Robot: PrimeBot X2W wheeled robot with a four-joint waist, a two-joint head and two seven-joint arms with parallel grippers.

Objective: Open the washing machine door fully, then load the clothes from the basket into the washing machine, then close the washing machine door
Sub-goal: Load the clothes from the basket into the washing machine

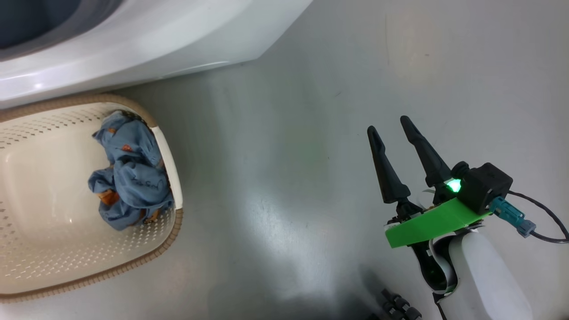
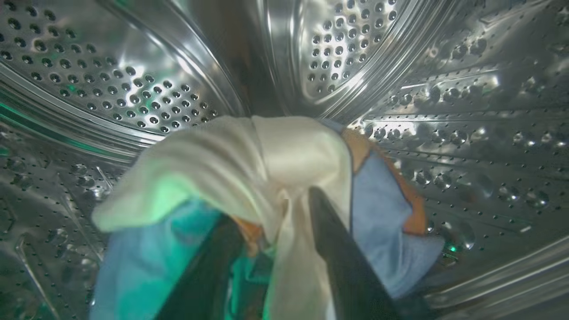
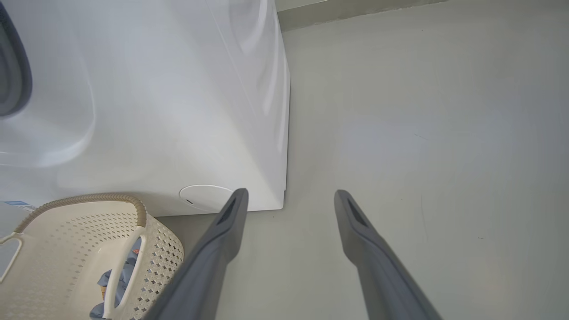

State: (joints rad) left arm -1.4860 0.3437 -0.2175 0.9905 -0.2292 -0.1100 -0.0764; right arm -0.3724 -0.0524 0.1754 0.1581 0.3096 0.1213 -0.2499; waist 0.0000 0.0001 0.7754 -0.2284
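Left gripper [image 2: 275, 206] is deep in the drum [image 2: 133, 89], jaws parted, with the cream garment [image 2: 266, 151] draped over and between them. Right gripper [image 1: 387, 124] hovers over the floor [image 1: 289, 155], jaws wide apart, holding nothing. The blue garment [image 1: 131, 178] lies bunched in the basket [image 1: 173, 231], against one end wall, and the basket sits just beside the washer [image 1: 133, 44].

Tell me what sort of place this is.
Likely a laundry area, perhaps a test room: a white washing machine with a perforated steel drum, a cream basket holding a light blue garment beside it, all on a plain grey floor.
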